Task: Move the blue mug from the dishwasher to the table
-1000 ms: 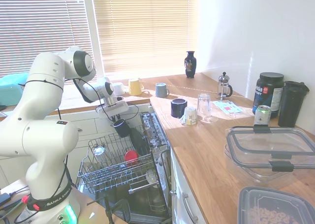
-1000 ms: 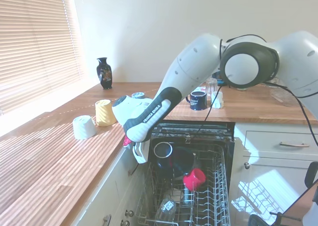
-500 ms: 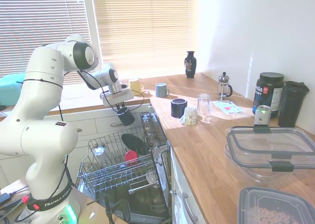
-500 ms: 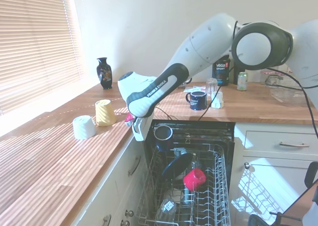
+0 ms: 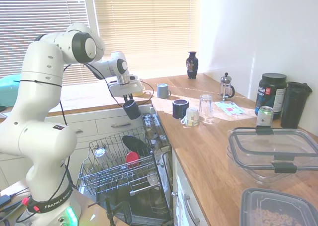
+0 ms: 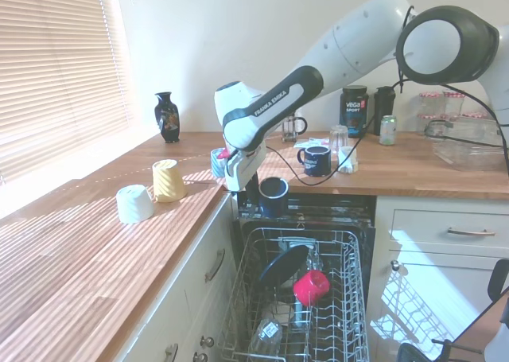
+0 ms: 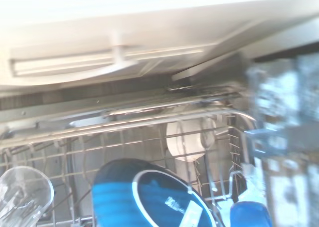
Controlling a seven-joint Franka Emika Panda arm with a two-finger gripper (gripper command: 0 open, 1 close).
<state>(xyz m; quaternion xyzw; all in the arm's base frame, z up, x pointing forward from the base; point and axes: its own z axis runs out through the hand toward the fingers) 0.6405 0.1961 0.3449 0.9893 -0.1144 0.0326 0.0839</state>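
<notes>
Sunlit kitchen, first exterior view: we see gripper [image 5: 127,96] clamped on blue mug [image 5: 131,109], held in air above dishwasher [image 5: 130,176] rack, beside table [image 5: 208,146] edge.
Second exterior view: mug [image 6: 273,196] tilted, clear of rack.
Wrist view: rack blurred.

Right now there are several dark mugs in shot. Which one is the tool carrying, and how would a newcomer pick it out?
Start at the open dishwasher set into the wooden table. Above the rack's back end, the tool hangs shut on the blue mug, clear of the rack. Unlike the similar navy mug standing on the table, this one is in mid-air.
</notes>
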